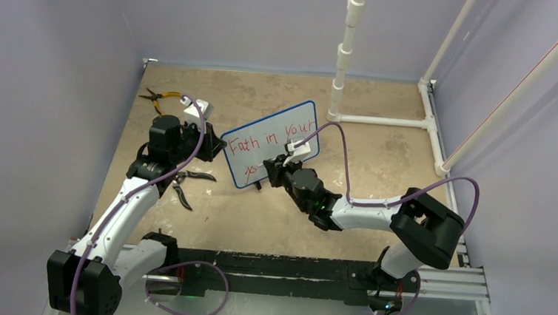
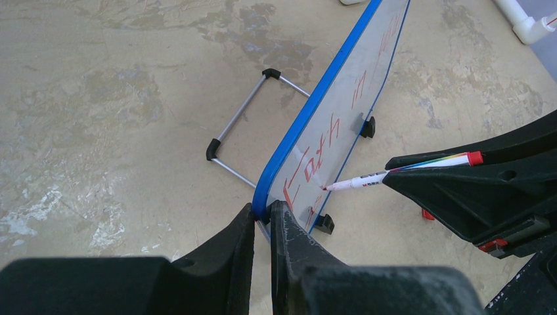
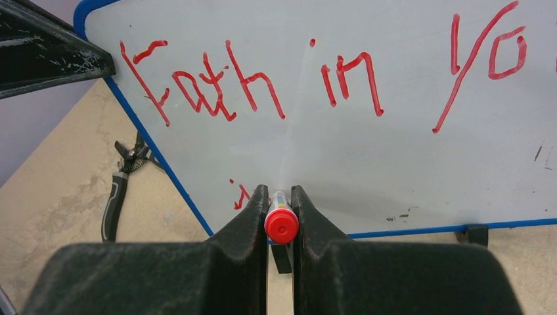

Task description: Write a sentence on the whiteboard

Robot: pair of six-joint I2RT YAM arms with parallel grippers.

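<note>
The whiteboard point(image 1: 282, 124) stands tilted on the table, blue-framed with small black feet. The sentence point(image 1: 270, 139) is in red marker; its top line point(image 3: 249, 82) reads roughly "Fath in your". A couple of red letters start a second line below it. My left gripper point(image 2: 263, 211) is shut on the board's blue edge at its left end point(image 1: 219, 144). My right gripper point(image 3: 280, 197) is shut on a red-capped marker point(image 3: 281, 224) in front of the board point(image 1: 279, 169). The marker point(image 2: 394, 172) points at the board, tip touching its lower left area.
Black-handled pliers point(image 1: 189, 184) lie on the table beside the left arm, also in the right wrist view point(image 3: 118, 190). Yellow-handled pliers point(image 1: 158, 99) lie at the far left. A white pipe frame point(image 1: 342, 58) stands at the back right. The board's wire stand point(image 2: 243, 125) props it behind.
</note>
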